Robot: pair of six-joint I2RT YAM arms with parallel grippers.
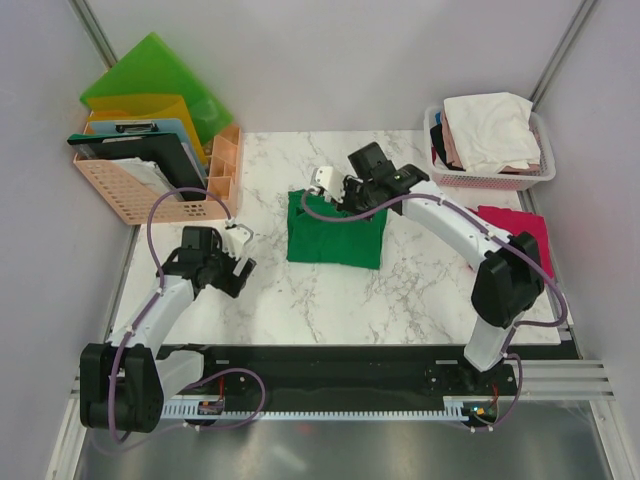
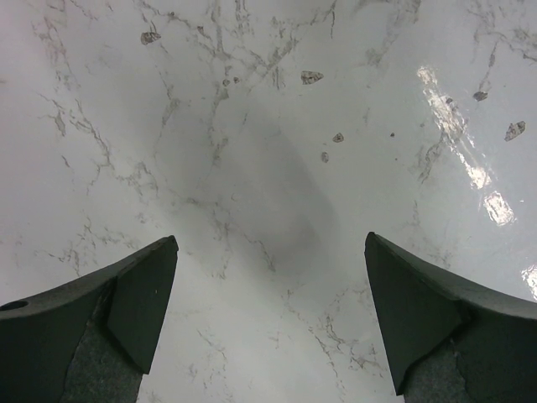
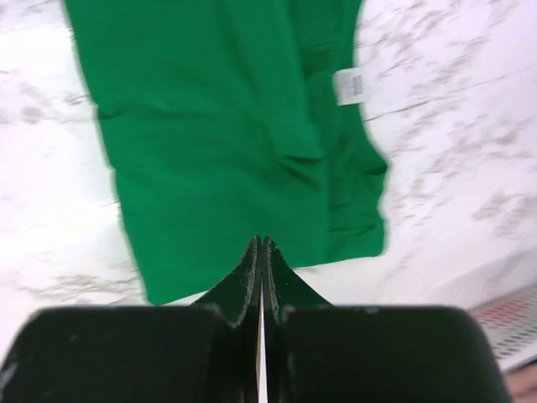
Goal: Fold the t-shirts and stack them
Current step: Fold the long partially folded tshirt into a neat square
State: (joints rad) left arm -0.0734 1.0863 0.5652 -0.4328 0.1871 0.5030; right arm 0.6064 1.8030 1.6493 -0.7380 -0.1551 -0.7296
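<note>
Marble-patterned white tabletop carries the work. Your deep green cloth t-shirt lies at its centre as a folded rectangle. The magenta-red t-shirt sits at the right edge, well apart, and the white plastic basket at the far right holds more tees. You seem to be finishing fold 1; stacking is not yet begun. Your right gripper hovers by the green shirt's far edge, pressed together with no cloth visible between. Your left gripper is spread wide over bare marble. Next, reopen the right jaws before any pinch.
</note>
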